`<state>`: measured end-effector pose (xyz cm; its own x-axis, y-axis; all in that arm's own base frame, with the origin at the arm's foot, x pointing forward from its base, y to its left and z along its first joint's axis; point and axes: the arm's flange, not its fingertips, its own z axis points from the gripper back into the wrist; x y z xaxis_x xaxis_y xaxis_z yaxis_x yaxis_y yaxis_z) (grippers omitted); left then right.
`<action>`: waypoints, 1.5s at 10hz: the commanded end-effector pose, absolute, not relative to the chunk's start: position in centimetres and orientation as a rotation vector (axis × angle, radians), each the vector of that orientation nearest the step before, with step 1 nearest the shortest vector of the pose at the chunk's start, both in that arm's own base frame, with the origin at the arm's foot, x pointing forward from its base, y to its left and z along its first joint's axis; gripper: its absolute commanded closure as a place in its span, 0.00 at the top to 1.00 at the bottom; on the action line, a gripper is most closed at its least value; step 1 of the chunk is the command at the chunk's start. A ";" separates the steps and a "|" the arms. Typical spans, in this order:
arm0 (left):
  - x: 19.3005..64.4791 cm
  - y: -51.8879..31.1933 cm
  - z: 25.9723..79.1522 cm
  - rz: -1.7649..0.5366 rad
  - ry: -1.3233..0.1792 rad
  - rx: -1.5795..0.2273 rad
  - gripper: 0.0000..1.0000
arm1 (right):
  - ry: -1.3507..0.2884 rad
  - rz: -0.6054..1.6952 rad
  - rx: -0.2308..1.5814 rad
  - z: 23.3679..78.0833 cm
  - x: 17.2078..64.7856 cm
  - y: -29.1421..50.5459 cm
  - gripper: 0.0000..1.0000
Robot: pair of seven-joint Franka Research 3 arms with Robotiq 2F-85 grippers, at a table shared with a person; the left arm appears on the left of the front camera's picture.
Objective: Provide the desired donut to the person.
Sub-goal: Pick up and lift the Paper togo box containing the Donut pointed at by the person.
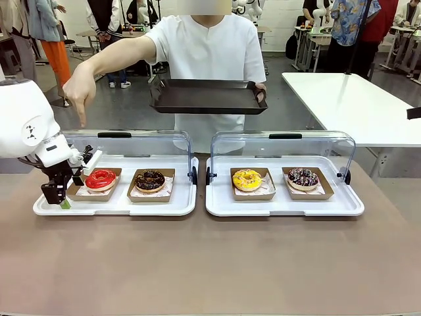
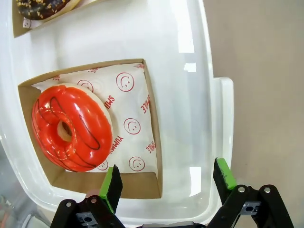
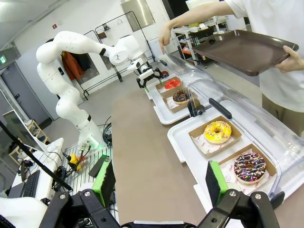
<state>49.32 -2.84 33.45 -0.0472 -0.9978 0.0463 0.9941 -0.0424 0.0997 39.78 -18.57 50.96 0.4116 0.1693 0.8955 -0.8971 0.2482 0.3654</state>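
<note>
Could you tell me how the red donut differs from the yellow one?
The red donut has red glaze with thin dark lines; the yellow donut has yellow glaze with scattered specks. The red donut lies in the left tray, the yellow donut in the right tray. The person's hand points down over the red donut, with the open left gripper beside it; the yellow donut has neither. Both sit in brown cardboard boats.

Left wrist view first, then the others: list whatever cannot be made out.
- Left wrist view: the chocolate donut is cut off by the top edge; the red donut covers part of the paper and its print.
- Front view: the left pincer hides the left end of the red donut's cardboard tray; the brown tray hides most of the hand holding it.
- Right wrist view: the red donut is too small for detail.
</note>
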 end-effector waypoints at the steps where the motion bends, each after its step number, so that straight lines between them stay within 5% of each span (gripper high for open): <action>1: 50.2 -2.7 33.0 -1.591 -0.094 0.073 1.00 | -0.854 0.861 1.068 50.9 39.8 -18.5 1.00; 3: 50.3 -2.6 32.6 -1.588 -0.088 0.066 1.00 | -0.854 0.861 1.068 50.9 39.8 -18.5 1.00; 4: 50.3 -2.6 32.6 -1.596 -0.099 0.065 0.55 | -0.854 0.861 1.068 50.9 39.8 -18.5 1.00; 5: 50.3 -2.5 32.6 -1.598 -0.103 0.065 0.56 | -0.854 0.861 1.068 50.9 39.8 -18.5 1.00; 6: 50.3 -2.5 32.8 -1.598 -0.107 0.067 0.11 | -0.854 0.861 1.068 50.9 39.8 -18.5 1.00; 7: 50.3 -2.4 32.9 -1.598 -0.109 0.070 0.50 | -0.854 0.861 1.068 50.9 39.8 -18.5 1.00; 8: 50.3 -2.4 32.9 -1.595 -0.109 0.070 0.00 | -0.854 0.861 1.068 50.9 39.8 -18.5 1.00; 15: 49.9 -2.3 33.5 -1.611 -0.083 0.060 0.00 | -0.854 0.861 1.068 50.9 39.8 -18.5 1.00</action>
